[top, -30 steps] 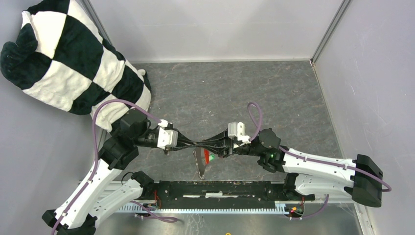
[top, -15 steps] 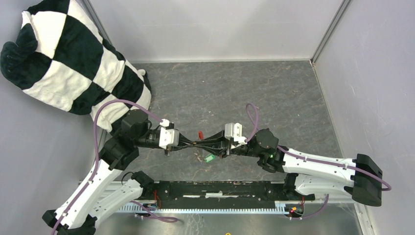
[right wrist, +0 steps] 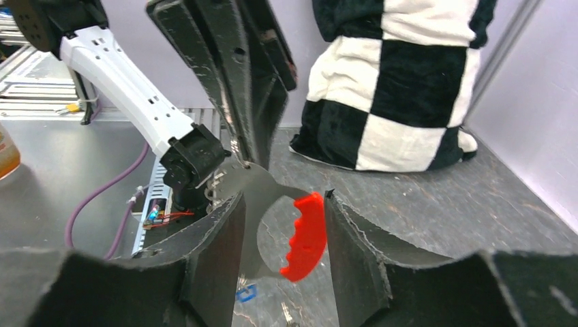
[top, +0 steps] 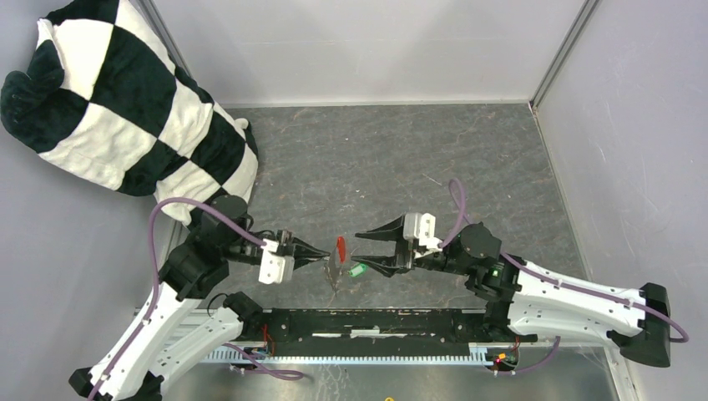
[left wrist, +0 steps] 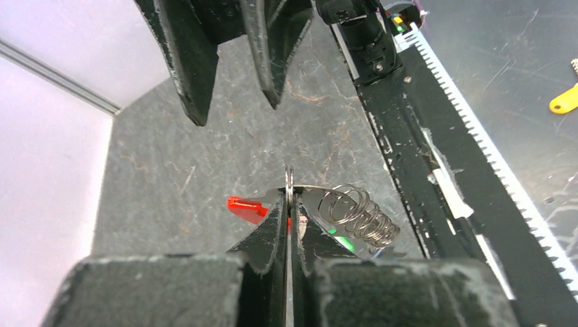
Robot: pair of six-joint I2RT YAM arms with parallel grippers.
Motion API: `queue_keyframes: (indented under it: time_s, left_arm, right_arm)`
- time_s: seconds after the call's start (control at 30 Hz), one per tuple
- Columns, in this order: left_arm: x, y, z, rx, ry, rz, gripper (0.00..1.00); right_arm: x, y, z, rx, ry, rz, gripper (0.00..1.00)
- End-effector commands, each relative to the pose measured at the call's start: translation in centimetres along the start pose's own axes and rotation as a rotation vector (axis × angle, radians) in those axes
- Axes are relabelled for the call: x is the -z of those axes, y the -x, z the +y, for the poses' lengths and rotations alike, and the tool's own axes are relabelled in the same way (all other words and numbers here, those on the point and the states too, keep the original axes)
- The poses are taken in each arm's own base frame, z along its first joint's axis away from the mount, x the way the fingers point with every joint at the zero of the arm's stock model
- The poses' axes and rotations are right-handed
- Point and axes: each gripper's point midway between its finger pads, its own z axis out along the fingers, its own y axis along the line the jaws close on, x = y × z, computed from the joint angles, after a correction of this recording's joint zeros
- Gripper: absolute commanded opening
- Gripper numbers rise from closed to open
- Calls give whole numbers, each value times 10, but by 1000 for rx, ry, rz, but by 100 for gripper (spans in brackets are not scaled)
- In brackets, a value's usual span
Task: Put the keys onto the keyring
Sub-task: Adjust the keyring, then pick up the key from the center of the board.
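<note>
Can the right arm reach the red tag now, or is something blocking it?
Probably yes. The right gripper is open and faces the red tag closely; no object lies between them. The left gripper holds the keyring up by its metal part.

I can't read any words, numbers or signs anywhere here. The red keyring tag (right wrist: 305,235) looks plain, with no letters on it that I can make out.
</note>
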Motion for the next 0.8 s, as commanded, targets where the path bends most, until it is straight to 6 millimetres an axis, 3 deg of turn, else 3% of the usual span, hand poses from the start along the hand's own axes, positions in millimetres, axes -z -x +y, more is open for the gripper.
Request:
queue_keyframes:
  time_s: [0.0,0.1,0.17,0.3,0.53,0.67,0.77]
  left_arm:
    - [5,14,3,-241,-6,-27,2]
    - [6,12,2,-294,-8,-18,2]
    - [7,11,3,-296,0,-7,2]
    - [11,-5,0,-259,11,63,2]
    - [21,-23,-6,-179,49,165,2]
    - [26,-28,-11,-131,65,191,2]
    - [28,-29,-12,-103,85,192,2]
  right_arm:
    - [13,1,-15,8,-96,41,54]
    - [21,-22,-20,-23,-149,104,58]
    - [26,-40,-24,-49,-185,152,67]
    - [37,-98,-20,-96,-199,307,77]
    - [46,-178,-6,-19,-111,463,71]
    - [42,-212,-4,-36,-89,510,68]
    - [38,-223,-1,-66,-84,485,64]
